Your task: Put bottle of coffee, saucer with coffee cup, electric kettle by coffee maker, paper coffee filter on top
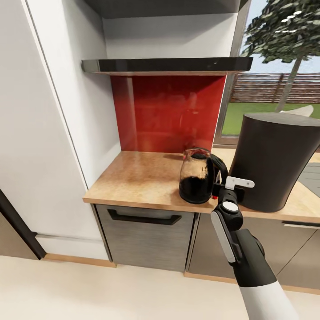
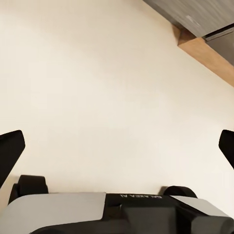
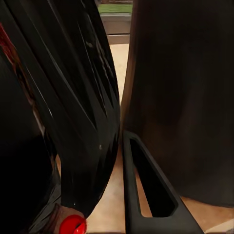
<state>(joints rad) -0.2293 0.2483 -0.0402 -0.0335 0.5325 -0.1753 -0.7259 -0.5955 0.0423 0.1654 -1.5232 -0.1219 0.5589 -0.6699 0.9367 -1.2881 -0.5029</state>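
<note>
The left gripper (image 2: 117, 146) hangs over pale floor (image 2: 97, 73), its fingers spread wide with nothing between them.

The right gripper (image 1: 232, 186) is at the tabletop's (image 1: 133, 178) front edge, right at the handle of the electric kettle (image 1: 195, 178). In the right wrist view one finger (image 3: 146, 195) lies beside the black loop handle (image 3: 83, 122), with the red switch (image 3: 72, 225) below it; whether the fingers have pinched the handle I cannot tell (the second finger is hidden).

The kettle stands upright near the front edge, long axis vertical, handle turned toward the right end of the tabletop and spout toward the left end. Just beside it, to the right, stands a big dark cylinder (image 1: 273, 160).

It will likely handle as a stiff, smooth, breakable glass body, which seems to hold dark liquid, so it may be heavyish and slosh. The handle's upright stretch looks like the sound place to grip; the glass would probably slip.
</note>
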